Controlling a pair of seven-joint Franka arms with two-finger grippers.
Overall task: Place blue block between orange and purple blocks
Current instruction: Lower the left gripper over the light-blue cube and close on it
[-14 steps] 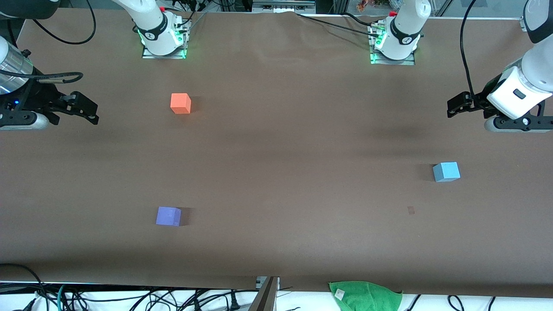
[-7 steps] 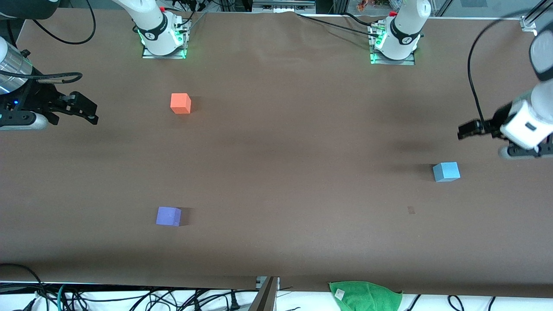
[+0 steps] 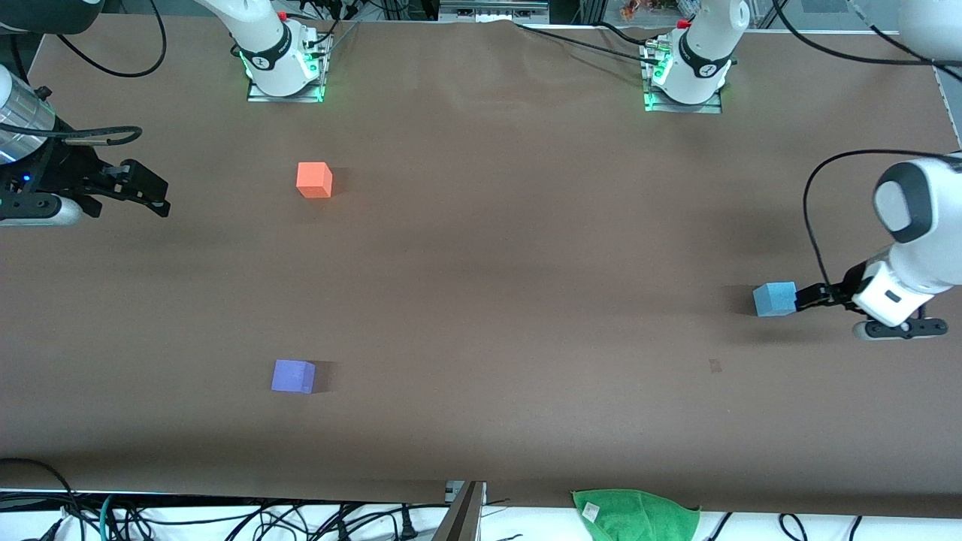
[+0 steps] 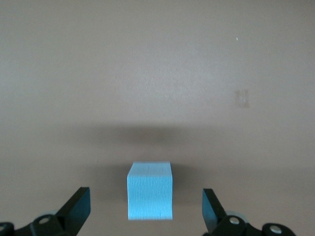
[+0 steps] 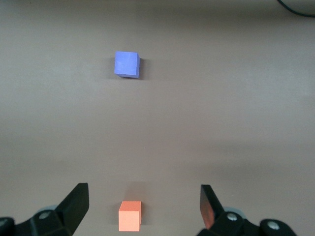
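A brown table seen from a high camera. Nearest that camera, toward the right arm's end, the purple block is sitting alone. Farther back, at the left arm's end, the blue block is resting on the table with the left gripper well above it, its jaws spread apart and empty. In the left wrist view the blue block is lying centred between the two fingers (neither one touching it). The sensible move is probably to move down until the fingers flank the cube's sides, then close squarely. Farthest back is the orange block. The right gripper is waiting with jaws apart over the right arm's end of the table.
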